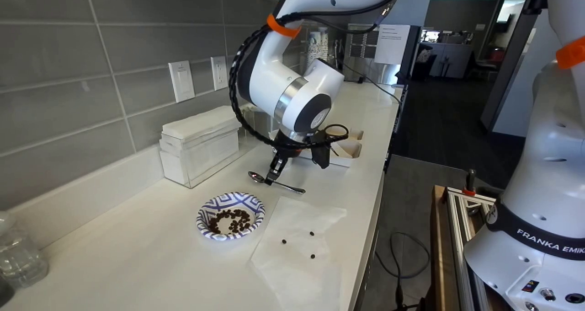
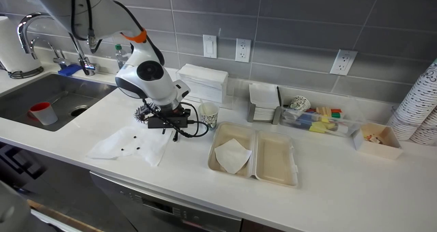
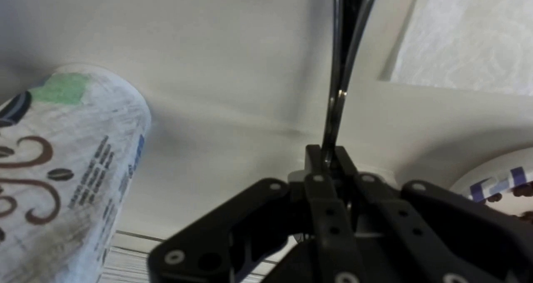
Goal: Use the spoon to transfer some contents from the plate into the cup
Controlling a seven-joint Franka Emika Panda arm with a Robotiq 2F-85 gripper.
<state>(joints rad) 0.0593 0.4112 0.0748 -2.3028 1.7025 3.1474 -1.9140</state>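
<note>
My gripper (image 1: 270,181) is shut on the spoon (image 1: 292,189). In the wrist view the spoon's dark handle (image 3: 338,83) stands between the fingertips (image 3: 328,152); its shadow lies apart from it. The spoon's bowl points toward the wall, above and behind the plate (image 1: 223,236). The plate has a blue patterned rim and holds the contents, dark brown bits (image 1: 241,215). The plate also shows at the wrist view's right edge (image 3: 495,187). The white printed cup (image 2: 209,117), with a light stick in it, stands beside the gripper; it is large at left in the wrist view (image 3: 75,162). The arm hides it in an exterior view.
A white napkin sheet (image 1: 297,274) with a few loose bits lies beside the plate. An open takeout box (image 2: 273,153) lies near the cup. A napkin holder (image 1: 201,146) stands by the wall. A clear jar (image 1: 20,256) and a sink (image 2: 78,85) lie on the side of the plate away from the cup.
</note>
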